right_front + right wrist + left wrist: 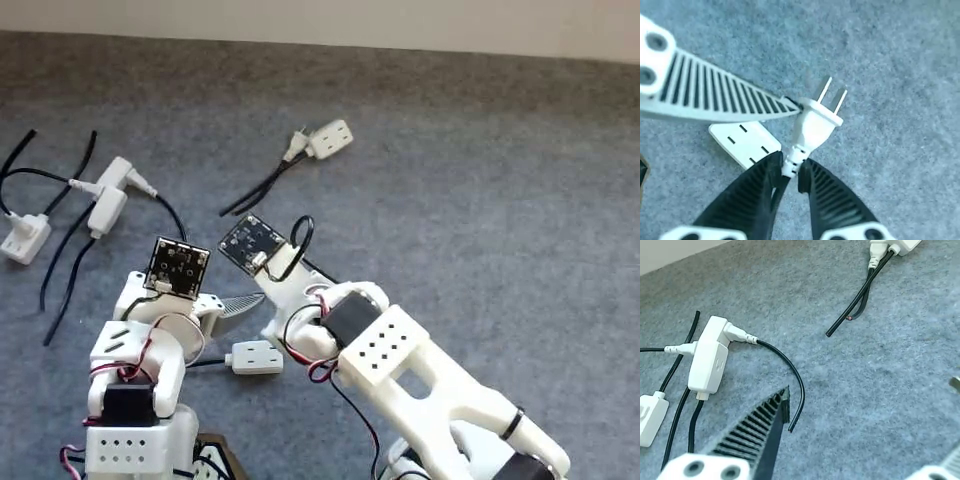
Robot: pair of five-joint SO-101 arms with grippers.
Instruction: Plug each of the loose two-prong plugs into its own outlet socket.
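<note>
My right gripper [790, 163] is shut on the cable end of a white two-prong plug [812, 125], just behind its body. The prongs [831, 95] point away from the gripper, above the grey carpet. A loose white outlet socket [744, 142] lies flat on the carpet right beside the plug; in the high view this socket [255, 357] sits between the two arms. My left gripper [238, 305] is open. Its pale ribbed finger [715, 95] touches the plug's side with its tip, and its dark finger [762, 427] stands well apart.
A plug lies beside a white socket [330, 138] at the back middle, black cable trailing. At the left lies a white socket block [108, 200] with plugs in it, and another socket [25, 238] farther left. Black cables [65, 270] snake around them. The right half is bare carpet.
</note>
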